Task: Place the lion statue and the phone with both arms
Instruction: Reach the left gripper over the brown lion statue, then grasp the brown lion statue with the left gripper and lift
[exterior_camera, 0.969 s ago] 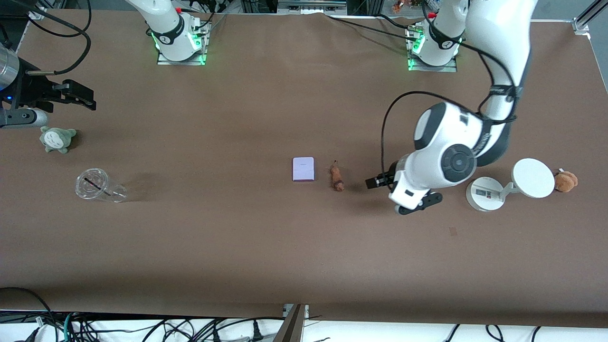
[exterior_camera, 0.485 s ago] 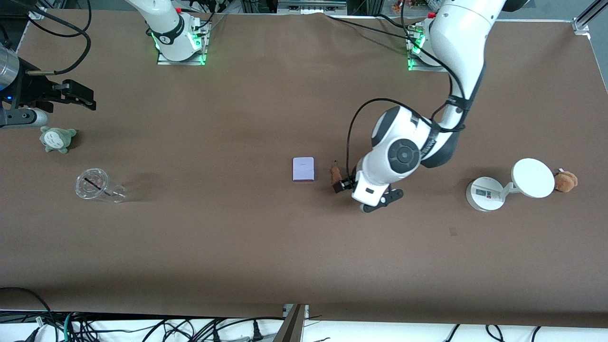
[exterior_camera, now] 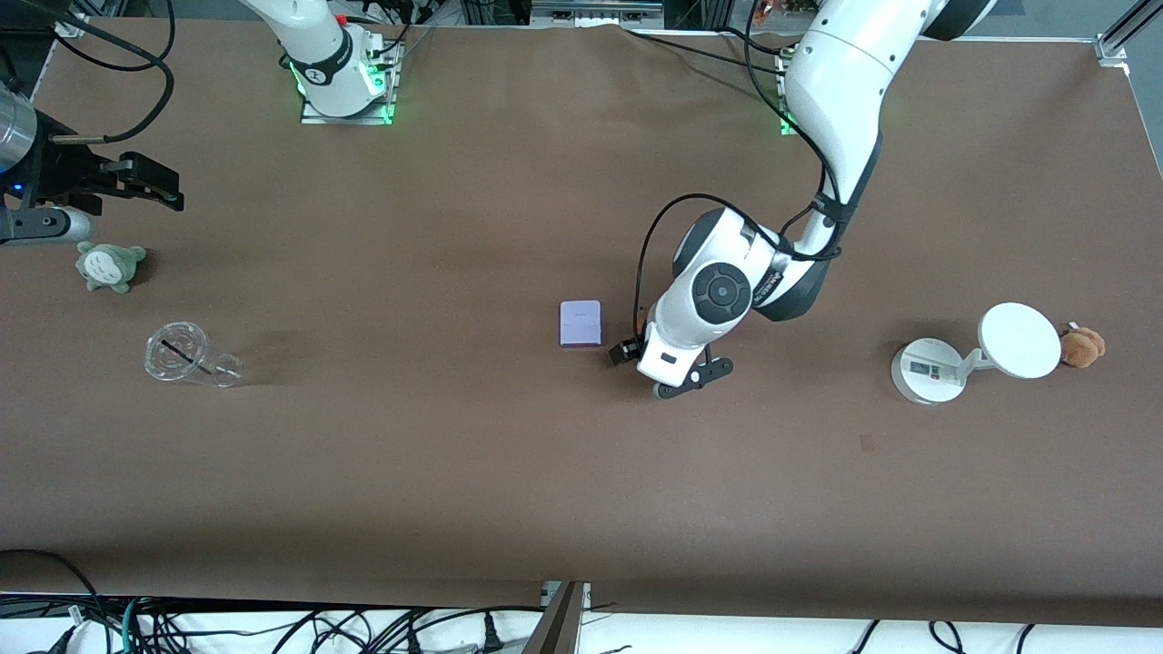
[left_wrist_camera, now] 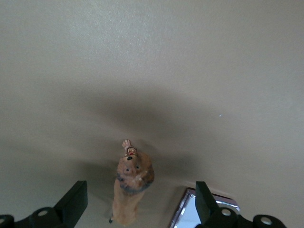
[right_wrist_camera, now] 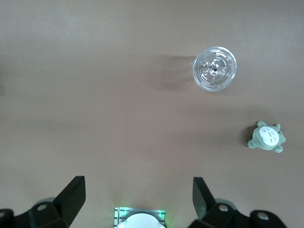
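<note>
The lion statue (left_wrist_camera: 132, 185), a small tan figurine with a dark mane, lies on the brown table between the spread fingers of my open left gripper (left_wrist_camera: 140, 206). In the front view the left gripper (exterior_camera: 630, 348) hangs low over the table's middle, and its hand hides the statue. The phone (exterior_camera: 580, 323), a pale lavender slab with purple edges, lies flat just beside it toward the right arm's end. One corner of the phone (left_wrist_camera: 202, 214) shows by a left finger. My right gripper (exterior_camera: 168, 186) waits open and empty at the right arm's end of the table.
A clear plastic cup (exterior_camera: 186, 354) stands near a grey-green plush (exterior_camera: 109, 266) under the right gripper. A white stand with a disc (exterior_camera: 972, 354) and an orange-brown plush (exterior_camera: 1081, 346) sit at the left arm's end.
My left arm has swung from beside the white stand toward the table's middle and now covers the lion statue. The right arm has not moved.
</note>
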Available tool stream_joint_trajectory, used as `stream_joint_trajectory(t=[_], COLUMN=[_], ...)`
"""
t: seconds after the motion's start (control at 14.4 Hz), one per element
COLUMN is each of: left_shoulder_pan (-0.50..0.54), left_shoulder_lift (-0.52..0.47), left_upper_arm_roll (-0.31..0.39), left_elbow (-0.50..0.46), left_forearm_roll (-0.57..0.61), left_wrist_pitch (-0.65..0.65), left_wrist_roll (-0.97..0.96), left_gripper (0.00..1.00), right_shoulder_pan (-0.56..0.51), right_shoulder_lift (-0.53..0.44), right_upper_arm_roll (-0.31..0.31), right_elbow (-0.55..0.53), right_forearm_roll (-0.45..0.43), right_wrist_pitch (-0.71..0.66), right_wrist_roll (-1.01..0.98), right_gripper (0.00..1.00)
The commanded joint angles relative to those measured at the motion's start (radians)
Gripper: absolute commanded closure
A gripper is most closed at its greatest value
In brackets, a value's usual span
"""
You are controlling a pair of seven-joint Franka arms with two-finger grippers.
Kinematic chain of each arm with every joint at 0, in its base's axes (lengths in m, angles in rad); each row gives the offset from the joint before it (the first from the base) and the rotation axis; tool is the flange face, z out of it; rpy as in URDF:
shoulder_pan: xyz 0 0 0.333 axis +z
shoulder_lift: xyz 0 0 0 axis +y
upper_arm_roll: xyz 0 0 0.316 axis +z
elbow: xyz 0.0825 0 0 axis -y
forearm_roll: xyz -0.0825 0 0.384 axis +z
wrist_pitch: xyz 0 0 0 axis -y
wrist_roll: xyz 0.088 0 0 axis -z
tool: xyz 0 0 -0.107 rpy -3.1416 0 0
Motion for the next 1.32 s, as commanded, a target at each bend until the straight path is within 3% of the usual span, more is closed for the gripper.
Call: stream_joint_trajectory(t=[0.0, 0.35, 0.42, 0.62, 0.76, 1.04, 1.25], left_shoulder_pan=[-0.026, -0.033, -0.033, -0.030, -0.026, -0.003, 0.087], left_shoulder_lift=[0.038, 0.068, 0.069, 0.069, 0.069, 0.061, 0.035], left_upper_arm_roll=[0.016, 0.016, 0.015, 0.015, 0.015, 0.016, 0.016], left_elbow=[0.025, 0.024, 0.024, 0.016, 0.004, 0.005, 0.016], left_forearm_roll=[0.048, 0.048, 0.048, 0.048, 0.048, 0.048, 0.048], left_wrist_pitch=[0.030, 0.051, 0.051, 0.050, 0.048, 0.039, -0.040], left_wrist_roll=[-0.053, -0.054, -0.054, -0.036, -0.013, 0.005, 0.146], left_gripper=[0.00, 0.00, 0.10, 0.58, 1.00, 1.00, 1.00], right_shoulder_pan=[-0.003, -0.002, 0.000, 0.006, 0.006, 0.059, 0.151], right_shoulder_lift=[0.005, 0.010, 0.027, 0.071, 0.137, 0.200, 0.268], right_upper_arm_roll=[0.004, 0.004, 0.005, 0.008, 0.008, 0.013, 0.013], right_elbow=[0.014, 0.014, 0.014, 0.013, 0.013, 0.011, 0.013], right_forearm_roll=[-0.003, 0.006, 0.008, 0.011, 0.008, 0.023, 0.014], right_wrist_pitch=[-0.006, -0.003, -0.006, 0.009, 0.028, 0.113, 0.170], right_wrist_roll=[-0.004, -0.001, -0.002, -0.005, -0.005, 0.011, 0.097], right_gripper=[0.00, 0.00, 0.00, 0.00, 0.00, 0.00, 0.00])
